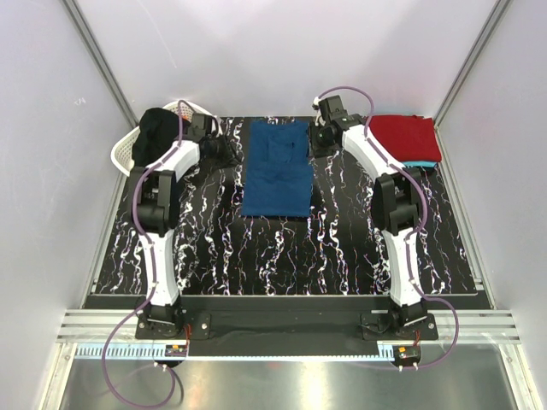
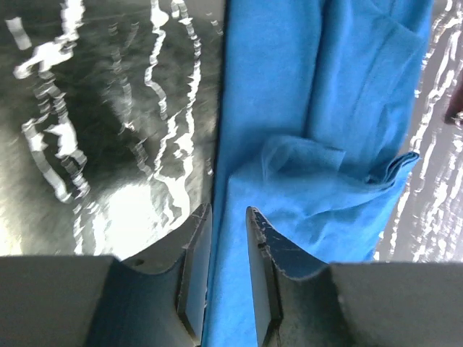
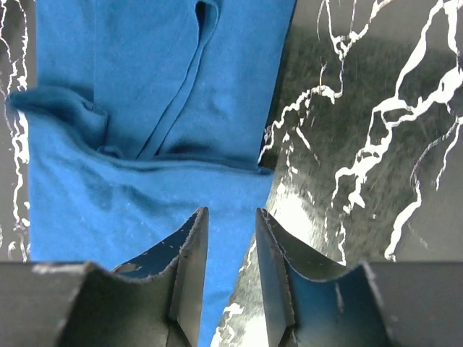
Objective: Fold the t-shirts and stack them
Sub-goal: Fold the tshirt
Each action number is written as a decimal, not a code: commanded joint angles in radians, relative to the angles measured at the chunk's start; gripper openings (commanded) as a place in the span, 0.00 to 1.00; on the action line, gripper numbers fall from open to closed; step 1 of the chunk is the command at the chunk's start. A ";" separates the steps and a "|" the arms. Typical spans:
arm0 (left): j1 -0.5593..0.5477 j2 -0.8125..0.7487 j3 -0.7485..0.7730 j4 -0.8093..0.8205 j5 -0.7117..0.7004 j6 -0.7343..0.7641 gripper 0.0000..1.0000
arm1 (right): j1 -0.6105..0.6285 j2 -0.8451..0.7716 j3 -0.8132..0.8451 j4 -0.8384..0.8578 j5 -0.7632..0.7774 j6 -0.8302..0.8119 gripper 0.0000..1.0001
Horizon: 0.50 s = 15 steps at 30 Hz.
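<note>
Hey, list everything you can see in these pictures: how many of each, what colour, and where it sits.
blue t-shirt: one, dark blue, lying flat and partly folded at the far middle of the table
red t-shirt: one, red, folded, far right corner
turquoise t-shirt: one, turquoise, under the red one, only an edge showing
basket: one, white lattice, far left corner
dark cloth: one, black, heaped in the basket
table: one, black with white veining
left arm, right arm: two, white and black, bases at the near edge
left pincer: one, dark, open, at the blue t-shirt's left edge
right pincer: one, dark, open, at its right edge
</note>
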 commanded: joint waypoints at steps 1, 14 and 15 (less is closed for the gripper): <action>-0.022 -0.137 -0.051 0.014 -0.111 0.034 0.31 | -0.004 -0.088 -0.031 -0.034 -0.013 0.040 0.38; -0.070 -0.157 -0.175 0.006 -0.140 0.068 0.39 | -0.004 -0.174 -0.304 0.065 -0.112 0.100 0.35; -0.070 -0.165 -0.175 -0.033 -0.148 0.083 0.40 | -0.004 -0.200 -0.324 0.065 -0.122 0.110 0.36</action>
